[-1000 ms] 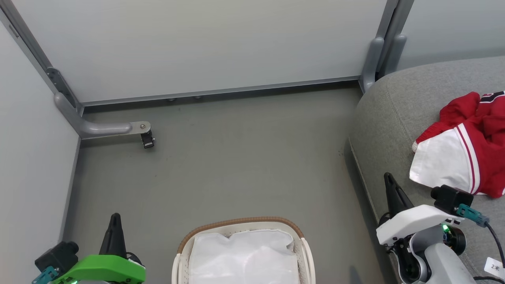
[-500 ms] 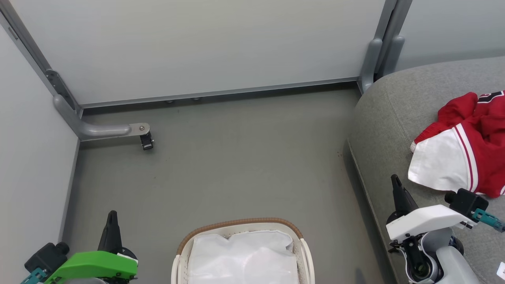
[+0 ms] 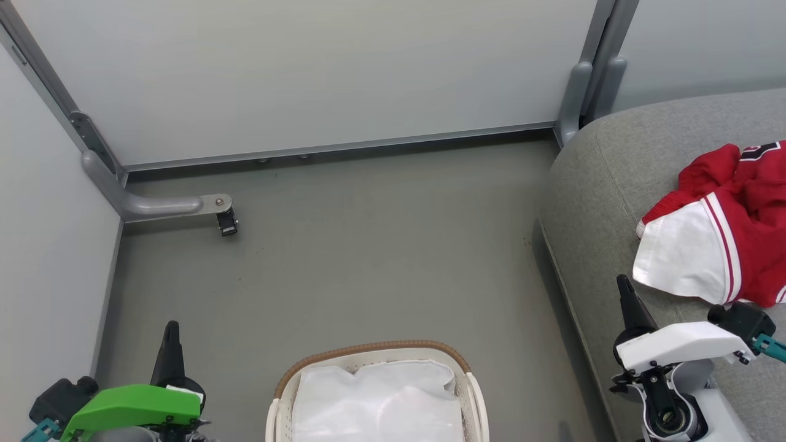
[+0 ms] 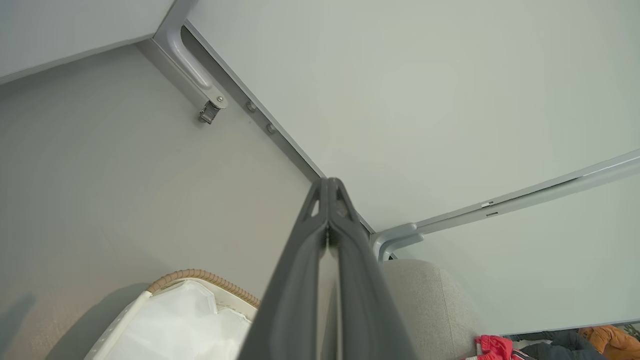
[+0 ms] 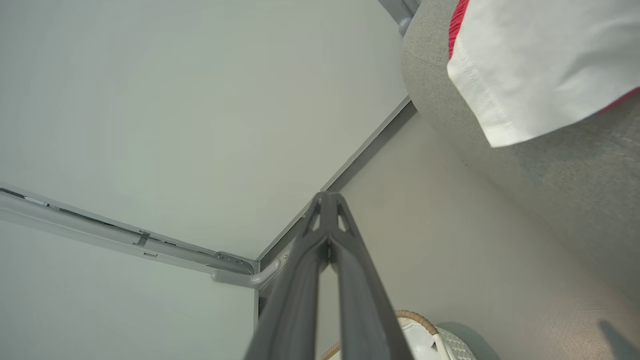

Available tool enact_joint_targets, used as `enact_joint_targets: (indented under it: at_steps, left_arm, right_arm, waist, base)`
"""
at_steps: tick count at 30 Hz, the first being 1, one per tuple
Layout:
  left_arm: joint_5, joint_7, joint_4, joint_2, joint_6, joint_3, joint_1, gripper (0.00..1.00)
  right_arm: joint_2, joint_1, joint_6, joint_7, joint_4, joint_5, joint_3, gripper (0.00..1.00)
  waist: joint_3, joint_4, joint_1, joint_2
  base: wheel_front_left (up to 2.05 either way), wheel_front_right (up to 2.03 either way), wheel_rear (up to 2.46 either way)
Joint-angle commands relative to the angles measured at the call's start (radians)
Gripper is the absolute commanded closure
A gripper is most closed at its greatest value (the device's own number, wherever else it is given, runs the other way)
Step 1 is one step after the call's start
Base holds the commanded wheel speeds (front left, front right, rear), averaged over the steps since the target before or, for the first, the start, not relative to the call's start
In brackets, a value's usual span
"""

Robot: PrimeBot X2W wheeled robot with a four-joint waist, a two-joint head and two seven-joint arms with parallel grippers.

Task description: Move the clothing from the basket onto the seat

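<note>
The red and white clothing lies crumpled on the grey seat at the right edge of the head view; its white panel lies short of the seat's rounded edge in the right wrist view. On the floor at the bottom centre stands the basket, holding just its white cloth liner. My right gripper is shut and empty, just below the clothing beside the seat's edge. Left of the basket, my left gripper is shut and empty too. A strip of red clothing shows on the seat.
Pale partition walls close off the far side and the left. A grey metal foot bracket with a small black caster juts onto the grey floor at the left. A vertical post stands by the seat's far corner.
The left gripper has risen slightly in the head view, the right one shifting a little toward the clothing. The clothing and basket lie as before.
</note>
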Motion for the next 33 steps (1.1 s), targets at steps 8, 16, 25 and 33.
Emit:
enact_joint_targets:
  at_steps: [8,16,25,33]
  left_arm:
    - [-0.096,0.027,-0.025,0.000,0.000,0.014,-0.034,1.00]
    - [-0.172,0.051,-0.034,-0.002,0.000,0.022,-0.038,1.00]
    - [-0.247,0.072,-0.045,-0.003,0.000,0.030,-0.044,1.00]
    - [-0.311,0.091,-0.053,-0.005,0.000,0.037,-0.046,1.00]
  right_arm:
    - [-0.006,0.010,-0.001,0.028,-0.031,0.110,-0.018,1.00]
    - [-0.007,0.018,-0.001,0.051,-0.045,0.196,-0.030,1.00]
    - [-0.007,0.029,-0.001,0.073,-0.058,0.280,-0.041,1.00]
    - [-0.008,0.038,-0.001,0.091,-0.070,0.352,-0.051,1.00]
  waist:
    - [-0.003,-0.002,0.0000,0.0000]
    - [-0.006,-0.005,0.0000,0.0000]
    - [-0.009,-0.008,0.0000,0.0000]
    - [-0.012,-0.010,0.0000,0.0000]
  base:
    - [0.00,0.00,0.00]
    - [0.00,0.00,0.00]
    - [0.00,0.00,0.00]
    - [0.00,0.00,0.00]
